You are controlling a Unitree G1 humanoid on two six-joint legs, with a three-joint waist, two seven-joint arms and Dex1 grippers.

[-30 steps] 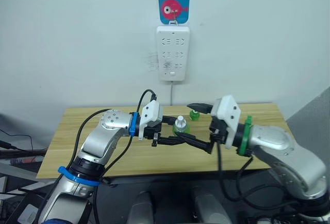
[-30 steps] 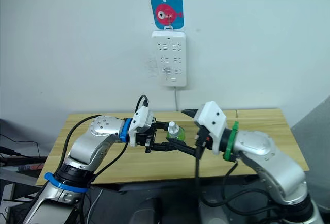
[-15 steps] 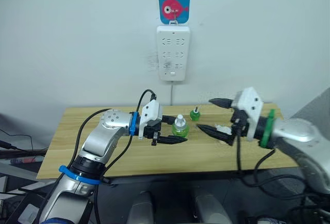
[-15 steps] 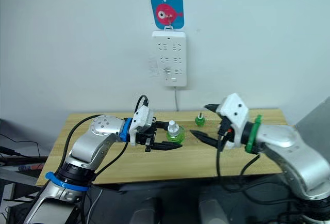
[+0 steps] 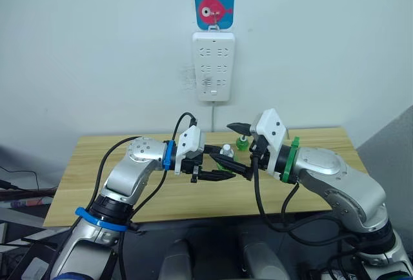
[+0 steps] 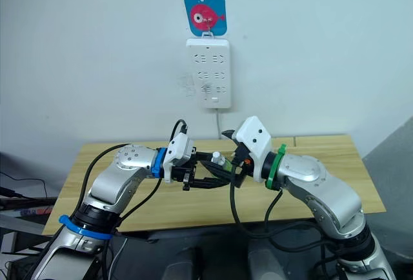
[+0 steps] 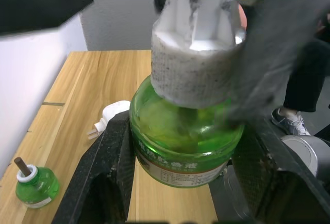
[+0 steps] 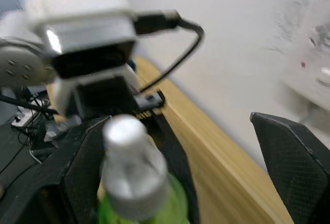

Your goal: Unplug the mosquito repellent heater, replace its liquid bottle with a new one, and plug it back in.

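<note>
Heater [image 7: 111, 114] unplugged, lying on tabletop [image 5: 97, 164]; bottle swap underway.
Left tool [image 5: 216, 166] clenches capped bottle [image 7: 185, 136]; right tool [image 5: 240, 151] spread around its cap; replugging remains.

I am spreading my right gripper [image 8: 206, 182] wide around a green bottle [image 8: 136, 182] with a silver cap [image 8: 126, 146]; the left gripper [image 8: 129, 126] is clamping it above the table [image 8: 227, 177].
</note>
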